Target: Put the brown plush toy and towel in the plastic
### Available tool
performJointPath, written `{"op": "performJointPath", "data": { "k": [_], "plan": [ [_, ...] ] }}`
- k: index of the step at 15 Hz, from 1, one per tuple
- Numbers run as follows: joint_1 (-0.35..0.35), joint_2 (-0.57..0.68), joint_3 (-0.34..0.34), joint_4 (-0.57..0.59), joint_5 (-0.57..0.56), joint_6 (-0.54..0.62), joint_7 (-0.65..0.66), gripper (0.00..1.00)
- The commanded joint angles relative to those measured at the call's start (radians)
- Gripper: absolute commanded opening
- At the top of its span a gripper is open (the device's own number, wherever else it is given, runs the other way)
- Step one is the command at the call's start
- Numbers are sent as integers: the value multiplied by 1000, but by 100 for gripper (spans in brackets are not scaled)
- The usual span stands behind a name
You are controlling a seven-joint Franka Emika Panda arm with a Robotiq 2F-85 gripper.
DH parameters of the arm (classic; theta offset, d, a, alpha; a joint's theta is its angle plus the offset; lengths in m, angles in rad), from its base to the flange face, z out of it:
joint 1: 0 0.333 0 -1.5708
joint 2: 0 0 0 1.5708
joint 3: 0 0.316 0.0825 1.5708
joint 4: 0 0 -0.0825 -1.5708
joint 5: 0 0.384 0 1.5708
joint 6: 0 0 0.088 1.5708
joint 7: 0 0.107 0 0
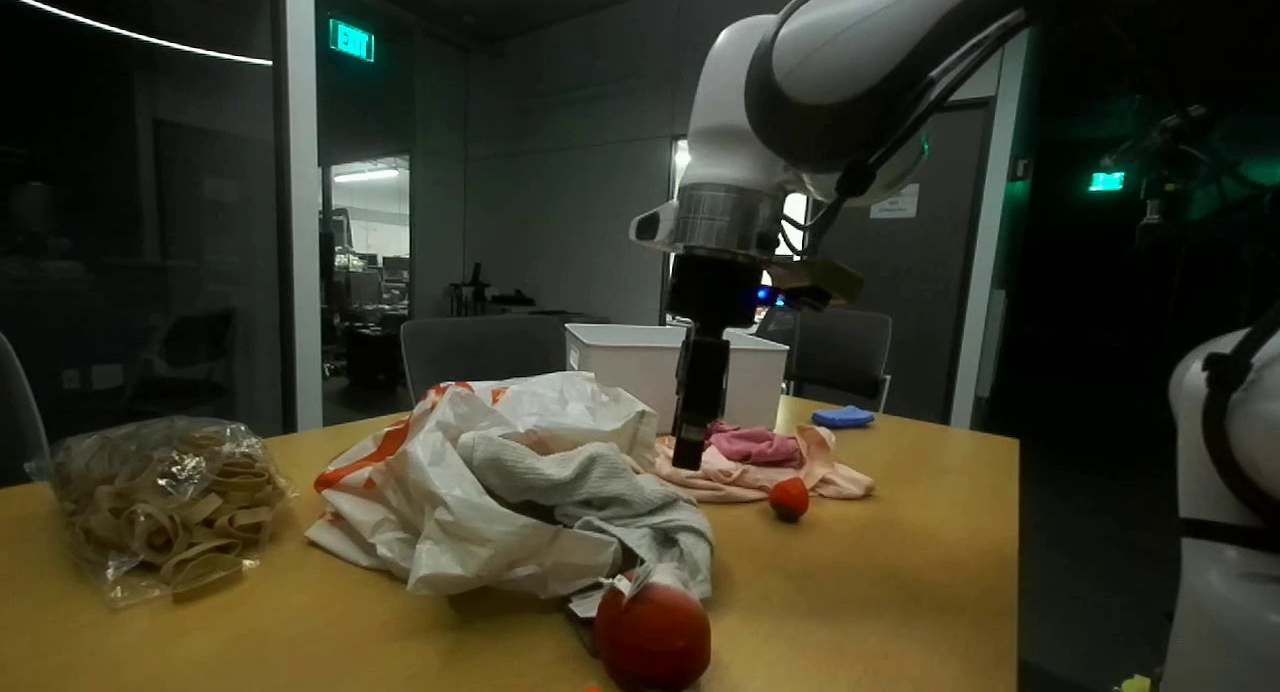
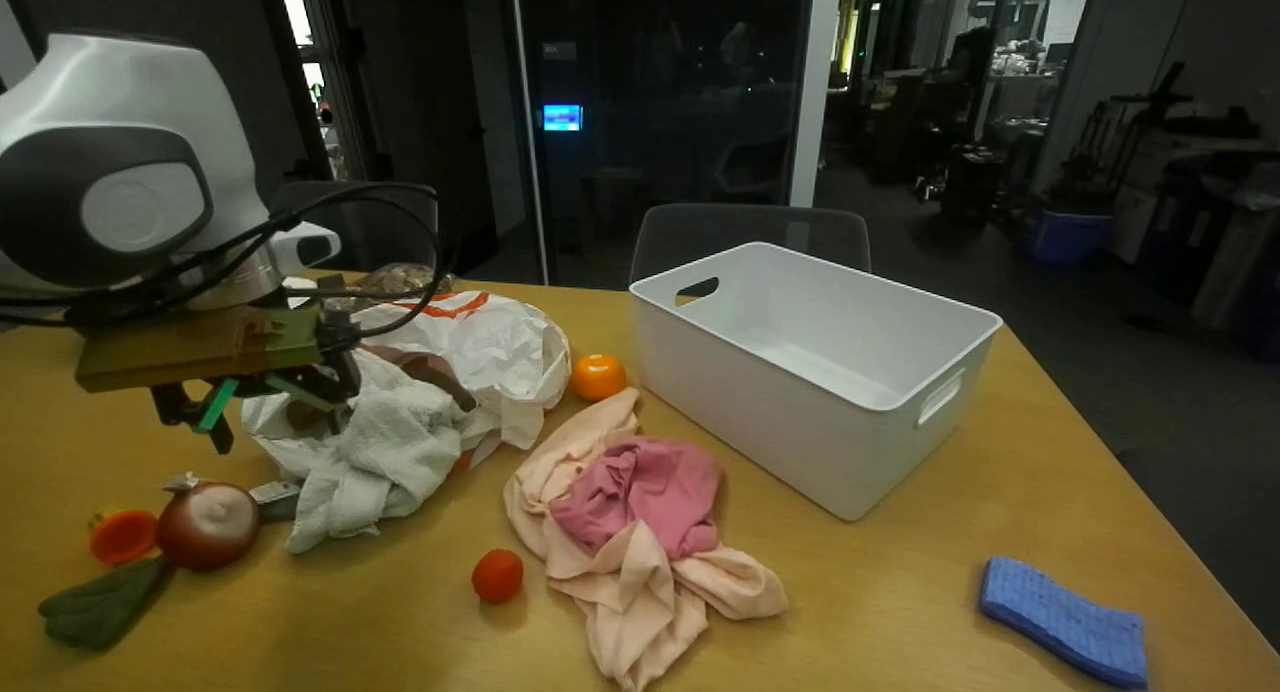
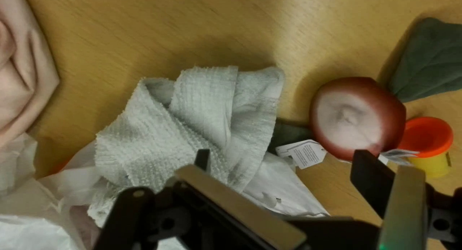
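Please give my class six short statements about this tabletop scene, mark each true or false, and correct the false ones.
1. The fingers stand apart. True.
2. The pale towel lies inside the white bin. False: it lies outside, partly over the white plastic bag.
3. The pink cloth lies on the peach cloth. True.
4. The blue pad lies on the peach cloth. False: it lies directly on the table.
5. The clear bag of tan loops is inside the white plastic bag. False: it lies outside, on the table.
6. In an exterior view, the orange round object shows between the white plastic bag and the white bin. True.
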Motion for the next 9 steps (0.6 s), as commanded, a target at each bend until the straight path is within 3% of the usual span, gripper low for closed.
{"op": "performJointPath", "data": {
  "k": [1,9],
  "plan": [
    [9,-11,-10,-7,-4,-3,3,100],
    [-13,1,-55,-57,8,38,-19,100]
  ]
}}
